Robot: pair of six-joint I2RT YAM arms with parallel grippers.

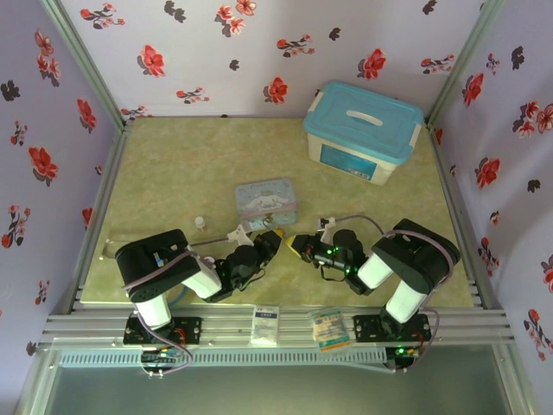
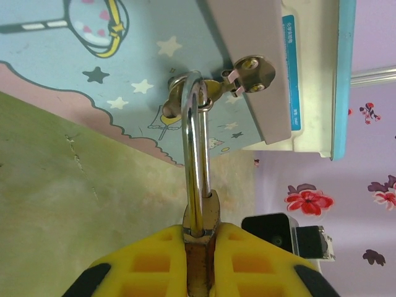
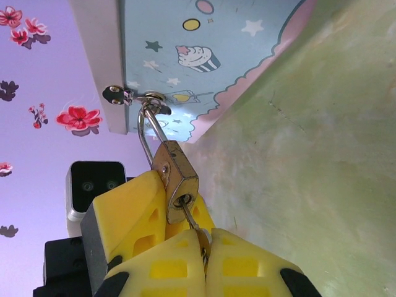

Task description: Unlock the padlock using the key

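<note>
- at the near edge of the bench (image 1: 173, 164), the two arms are reaching inward towards each other, their tips almost meeting in the middle.
- the right gripper (image 3: 201, 244) is pointing its yellow jaws up at the lock, and the jaws are pinching fully together on the key (image 3: 190, 218).
- the key, slim and dark, is sticking out of the right jaws with its tip sitting at the keyhole in the padlock's end face.
- the padlock (image 3: 176, 170), small and brass-coloured, is hanging just above the bench between the two grippers.
- the left gripper (image 2: 199, 238) is clamping its yellow jaws narrowly on the padlock's body, holding it from the side.
- the padlock's silvery shackle is looping through the small metal hasp on the front of the cartoon-printed tin (image 1: 266, 199).
- the tin is lying flat on the bench just beyond the grippers.
- a small white knob-like piece (image 1: 200, 222) is sitting to the tin's left.
- a blue-lidded storage box (image 1: 363, 130) is standing at the far right, near the flowered wall.
</note>
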